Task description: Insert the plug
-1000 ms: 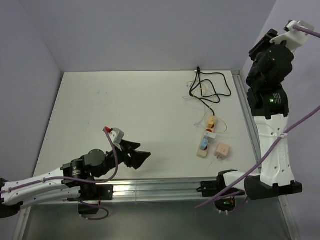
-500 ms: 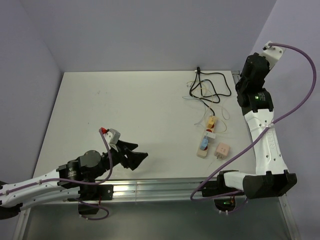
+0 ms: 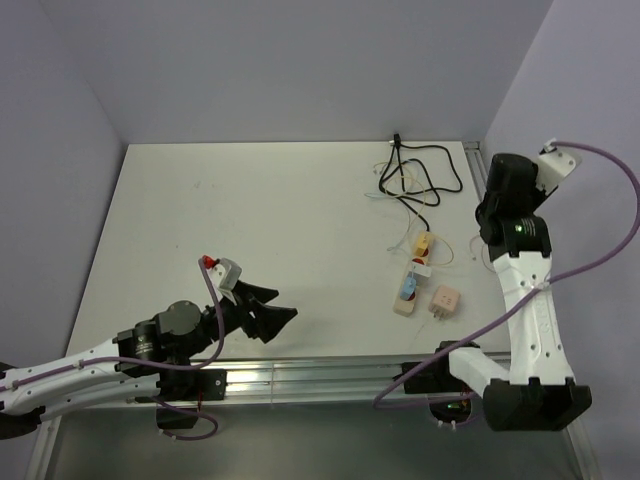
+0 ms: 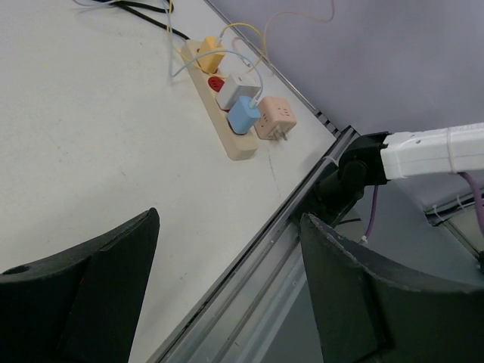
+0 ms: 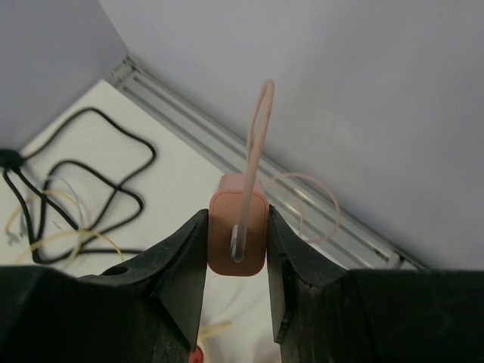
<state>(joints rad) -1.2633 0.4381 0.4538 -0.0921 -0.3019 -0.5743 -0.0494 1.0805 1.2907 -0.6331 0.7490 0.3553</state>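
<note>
Plug [image 5: 238, 253]: salmon-pink, rounded square block, thin pink cable looping up from its face. Clamped between the fingers of my right gripper [image 5: 237, 228], above the table [image 5: 178, 189] edge. My left gripper [image 4: 228, 219]: spread wide, empty.

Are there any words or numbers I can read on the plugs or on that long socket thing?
None can be read.
The power strip, the blue plug in it and the pink cube adapter beside it look plain; any print on them is too small to see.
The pink plug held in the right gripper has no lettering on the face that shows.
</note>
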